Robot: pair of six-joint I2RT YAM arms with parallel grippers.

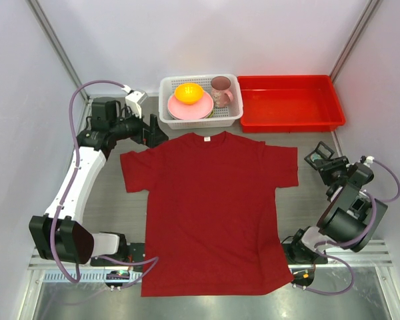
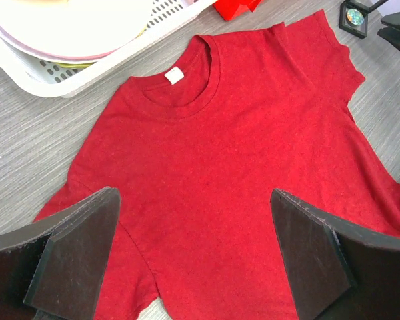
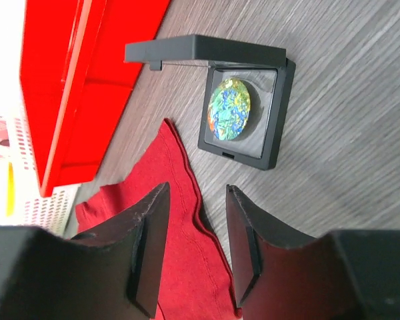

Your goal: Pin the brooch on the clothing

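Here's the clothing [image 1: 213,207], a dark red knit T-shirt laid flat on the grey wood-grain table [image 1: 120,213]. Its long axis runs near to far: hem at the arm bases, round ribbed collar and white label [image 2: 175,75] pointing at the white slotted plastic basket [image 1: 167,120]. In the basket sit a pink plate [image 1: 197,109], a yellow-orange bowl [image 1: 189,92] and a pink cup [image 1: 221,90]. Beside it is a glossy red tray [image 1: 290,121].

The left hand [image 2: 193,200] is over the shirt near its left sleeve, dark wedge-shaped fingers spread wide and holding nothing.

Over on the right, the brooch [image 3: 230,109] is a flat iridescent disc, mottled green, blue and yellow. It lies face up in a square black box [image 3: 283,107] with the lid [image 3: 200,48] hinged open, on the table just off the shirt's right sleeve. It reads as an oval from the wrist.

The right hand [image 3: 197,193] hangs near the box, fingers parted and gripping nothing, with the sleeve hem below them.
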